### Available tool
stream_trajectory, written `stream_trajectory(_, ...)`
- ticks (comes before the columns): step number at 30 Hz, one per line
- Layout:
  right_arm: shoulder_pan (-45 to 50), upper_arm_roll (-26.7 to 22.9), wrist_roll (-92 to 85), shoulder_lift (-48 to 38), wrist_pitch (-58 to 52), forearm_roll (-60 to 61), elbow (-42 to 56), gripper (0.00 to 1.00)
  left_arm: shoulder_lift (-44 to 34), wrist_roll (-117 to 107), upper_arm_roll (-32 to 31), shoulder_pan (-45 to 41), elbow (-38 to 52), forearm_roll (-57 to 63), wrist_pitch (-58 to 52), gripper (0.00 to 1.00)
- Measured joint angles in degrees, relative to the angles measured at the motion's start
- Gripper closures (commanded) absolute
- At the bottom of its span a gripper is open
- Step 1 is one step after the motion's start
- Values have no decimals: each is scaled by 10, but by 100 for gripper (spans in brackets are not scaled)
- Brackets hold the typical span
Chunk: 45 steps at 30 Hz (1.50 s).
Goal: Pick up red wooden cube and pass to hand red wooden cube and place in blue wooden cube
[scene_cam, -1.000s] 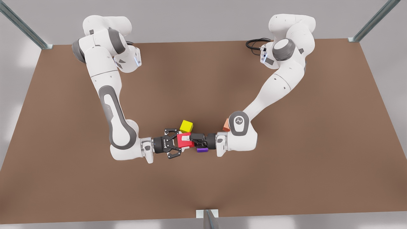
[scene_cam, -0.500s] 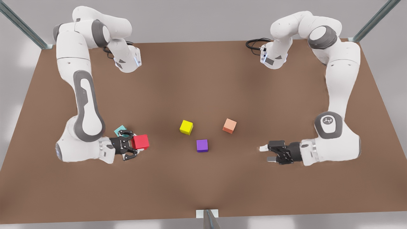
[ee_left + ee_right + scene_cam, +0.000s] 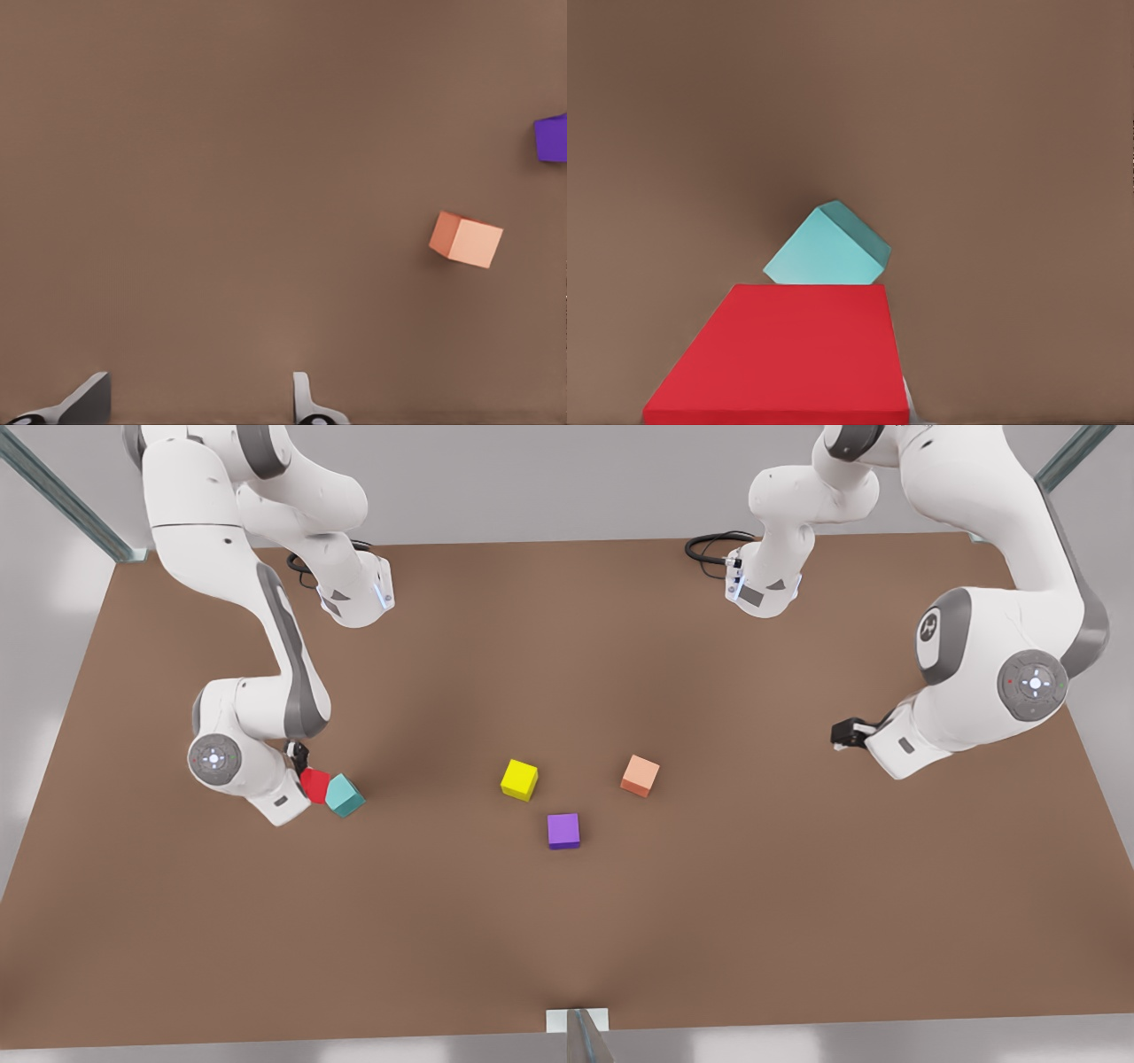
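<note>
The red wooden cube [image 3: 314,784] is held in my right gripper [image 3: 304,769], on the arm at the front view's left, which points down at the table. The cube sits right against the blue wooden cube [image 3: 345,795], a teal block; I cannot tell whether they touch. In the right wrist view the red wooden cube [image 3: 784,359] is close up, with the blue wooden cube [image 3: 829,249] tilted just beyond it. My left gripper [image 3: 842,734] hangs raised at the front view's right. In the left wrist view my left gripper [image 3: 199,407] is open and holds nothing.
A yellow cube [image 3: 519,779], a purple cube [image 3: 563,831] and a pale orange cube [image 3: 640,776] lie loose mid-table. The orange cube [image 3: 466,240] and purple cube [image 3: 552,138] also appear in the left wrist view. The brown table [image 3: 567,939] has a post at its front edge.
A second ago both grippers met on the red cube at mid-table. The right gripper carried it to the teal cube and turned downward. The left gripper let go, withdrew and rose.
</note>
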Motion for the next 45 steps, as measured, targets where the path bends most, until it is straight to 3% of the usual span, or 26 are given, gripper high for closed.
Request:
stream_trajectory(9,4,2,141,-16,111,-11,-81,29,2,-16,-1,1,-2,-8,-14,0)
stream_trajectory(24,14,5,262,-13,149,-12,-127,29,7,-30,0,7,-2,2,-22,0)
stream_trajectory(25,14,5,267,-12,150,-12,-127,24,7,-30,0,7,-2,2,-23,0)
stream_trajectory(26,14,5,273,-11,151,-12,-127,0,7,-31,0,7,-2,3,-23,0)
stream_trajectory(45,14,7,328,-9,102,-5,-58,0,8,-38,0,7,-2,4,-24,0)
